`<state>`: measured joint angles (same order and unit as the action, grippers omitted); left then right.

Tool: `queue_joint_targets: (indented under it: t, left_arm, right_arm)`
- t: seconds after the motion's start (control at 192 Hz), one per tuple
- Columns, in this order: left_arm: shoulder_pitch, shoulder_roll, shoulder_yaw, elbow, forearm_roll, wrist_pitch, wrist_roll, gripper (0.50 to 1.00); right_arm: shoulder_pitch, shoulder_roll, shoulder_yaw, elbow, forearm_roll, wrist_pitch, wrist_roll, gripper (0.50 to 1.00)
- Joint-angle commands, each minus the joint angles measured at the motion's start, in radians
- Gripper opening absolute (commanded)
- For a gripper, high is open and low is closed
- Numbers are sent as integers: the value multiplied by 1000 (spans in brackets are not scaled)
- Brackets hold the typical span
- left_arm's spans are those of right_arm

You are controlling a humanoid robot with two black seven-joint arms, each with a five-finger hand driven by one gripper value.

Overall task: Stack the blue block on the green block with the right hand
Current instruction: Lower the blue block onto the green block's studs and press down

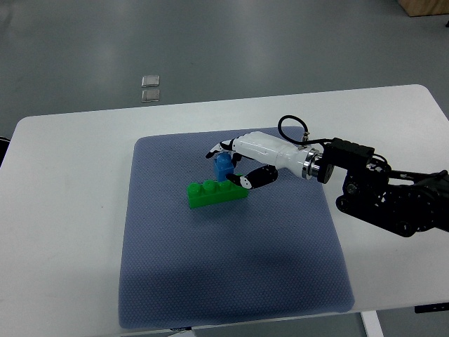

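Observation:
A green block (pixel 214 193) lies on the blue-grey mat (pixel 231 281), long side running left to right. A small blue block (pixel 224 166) sits just above its right half, held between the fingers of my right hand (pixel 231 167). The white hand comes in from the right, its black-tipped fingers (pixel 216 150) above the blue block and its thumb (pixel 245 181) below, near the green block's right end. Whether the blue block touches the green one I cannot tell. The left arm is out of view.
The mat lies on a white table (pixel 70 175). My right forearm, black with a looping cable (pixel 295 130), stretches over the table's right side. Two small square tiles (pixel 150 88) lie on the grey floor beyond the far edge.

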<state>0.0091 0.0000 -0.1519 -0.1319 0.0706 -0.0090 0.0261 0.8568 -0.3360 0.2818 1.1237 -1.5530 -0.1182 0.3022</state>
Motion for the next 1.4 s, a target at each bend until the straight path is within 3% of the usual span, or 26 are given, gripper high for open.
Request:
queue_joint_targets:
  t: [0.0,1.392]
  left_arm:
    - [0,0,0,0,0,0,0,1000]
    - [0,0,0,0,0,0,0,1000]
  right_arm:
    - [2,9,-9,-15,-1,0,0,500]
    - [-9,74,-38,-87,-33,0,-3,500]
